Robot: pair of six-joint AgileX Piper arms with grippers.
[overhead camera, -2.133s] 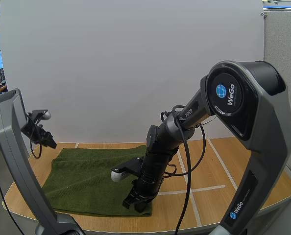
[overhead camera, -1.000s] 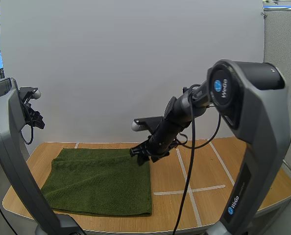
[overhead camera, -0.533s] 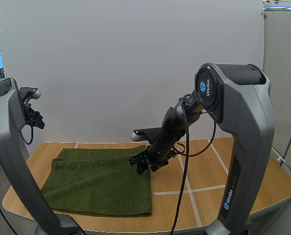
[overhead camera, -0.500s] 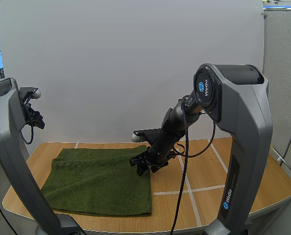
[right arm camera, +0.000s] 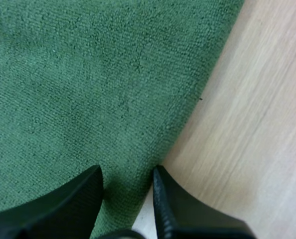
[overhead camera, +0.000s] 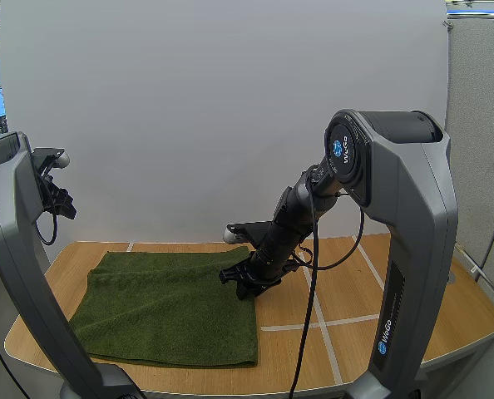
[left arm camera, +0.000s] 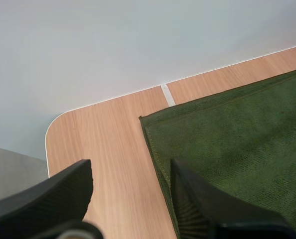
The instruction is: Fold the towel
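Right tool (right arm camera: 125, 174): fingers apart, nothing clamped. It sits low at the towel's (overhead camera: 164, 307) right-hand edge, toward the far right corner. In the right wrist view that edge runs up between the two fingers, with one finger over the green pile and the other at the border with the bare worktop (right arm camera: 247, 124). Whether the tips touch the cloth cannot be told.

Left tool (left arm camera: 130, 169): fingers apart, empty. It is held high above the towel's far left corner, well apart from the cloth.

Towel: spread flat on the worktop (overhead camera: 347, 291) with corners square, no fold raised and no edge lifted. Bare wood lies to its right and along its far side.

Handling, as a judgement: terry cloth, soft and limp, light, and not fragile. It should drape and sag from any single hold, and the pile should give the fingers good purchase. The difficulty is the thick, rounded folded edge lying on the wood. The sound places to take hold are the edge at the far right corner and the matching far left corner, so that the edge lifts level.

Arm pose: the right arm reaches forward from its tall base, its forearm slanting down to the towel's right edge and its wrist pitched downward. The left arm stands nearly upright beside the towel's left side.
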